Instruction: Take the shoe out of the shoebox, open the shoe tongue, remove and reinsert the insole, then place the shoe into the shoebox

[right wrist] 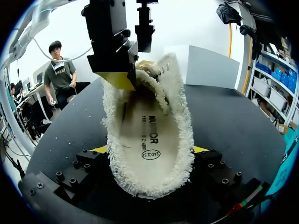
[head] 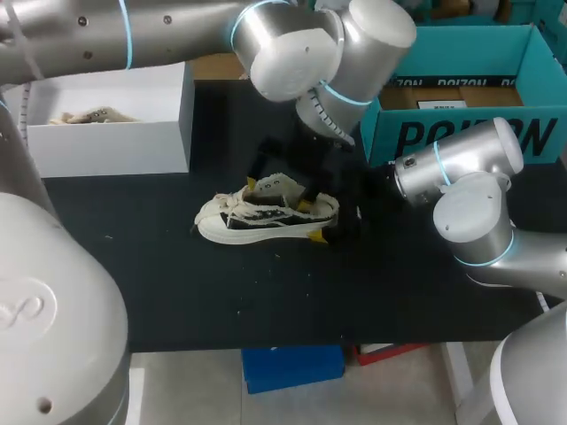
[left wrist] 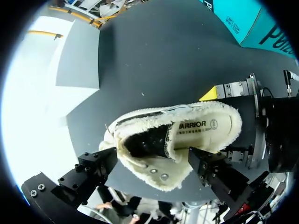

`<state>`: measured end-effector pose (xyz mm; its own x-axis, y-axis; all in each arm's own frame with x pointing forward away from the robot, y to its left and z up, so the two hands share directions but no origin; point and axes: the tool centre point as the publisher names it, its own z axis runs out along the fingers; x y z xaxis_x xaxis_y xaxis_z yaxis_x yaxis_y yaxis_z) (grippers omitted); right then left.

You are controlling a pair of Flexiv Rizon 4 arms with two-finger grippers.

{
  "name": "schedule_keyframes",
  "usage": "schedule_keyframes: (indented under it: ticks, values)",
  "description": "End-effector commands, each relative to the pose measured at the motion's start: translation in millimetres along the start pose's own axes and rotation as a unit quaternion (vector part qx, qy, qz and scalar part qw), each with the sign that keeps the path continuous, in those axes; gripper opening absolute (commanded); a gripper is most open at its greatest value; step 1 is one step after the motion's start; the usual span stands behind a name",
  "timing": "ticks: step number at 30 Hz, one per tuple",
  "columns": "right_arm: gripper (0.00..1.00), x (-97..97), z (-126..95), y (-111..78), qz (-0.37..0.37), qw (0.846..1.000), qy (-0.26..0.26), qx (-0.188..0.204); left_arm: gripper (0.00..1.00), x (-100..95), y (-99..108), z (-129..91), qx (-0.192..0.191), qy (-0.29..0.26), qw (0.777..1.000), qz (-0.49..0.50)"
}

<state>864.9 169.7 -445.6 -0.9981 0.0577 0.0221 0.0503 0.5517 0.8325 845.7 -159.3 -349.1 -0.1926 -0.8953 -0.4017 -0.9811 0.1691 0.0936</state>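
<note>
The shoe (head: pixel 266 212) is cream with black side panels, and a frayed cream fringe runs round its edges. Its insole (right wrist: pixel 145 135) is cream too (with small black print). The right gripper (right wrist: pixel 149 151) is black with yellow tips. The table (head: pixel 266 301) is black. The shoebox (head: pixel 115 133) is white, the other box (head: pixel 461 133) teal with black lettering. The left arm (head: pixel 292 44) and right arm (head: pixel 469 212) are silver with pale blue rings.

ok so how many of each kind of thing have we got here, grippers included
boxes: 2, white box and teal box
shoes: 2, held shoe on the table and boxed shoe in the white box
grippers: 2, left gripper and right gripper
total: 6
</note>
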Motion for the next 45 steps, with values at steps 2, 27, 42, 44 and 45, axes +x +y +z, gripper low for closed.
schedule_keyframes:
  ticks: [2, 27, 42, 44, 45]
  values:
    - [0.0, -0.4, 0.9, -0.2, 0.0, 1.0, -0.001, 0.001, 1.0, 5.9, -3.4, 9.8, -0.012, -0.029, 1.0, -0.003]
    - [0.0, -0.4, 0.9, -0.2, 0.0, 1.0, -0.001, 0.001, 0.0, -7.7, 0.2, 20.2, -0.008, -0.047, 0.999, -0.003]
    - [0.0, -0.4, 0.9, -0.2, 0.0, 1.0, -0.001, 0.001, 0.0, -17.1, -0.7, -3.8, 0.014, -0.03, 0.999, -0.011]
    - [0.0, -0.4, 0.9, -0.2, 0.0, 1.0, -0.001, 0.001, 0.0, -19.8, -0.3, -6.6, 0.018, -0.025, 0.999, -0.013]
    - [0.0, -0.4, 0.9, -0.2, 0.0, 1.0, -0.001, 0.001, 0.0, -21.9, -0.3, -7.9, 0.019, -0.022, 0.999, -0.015]
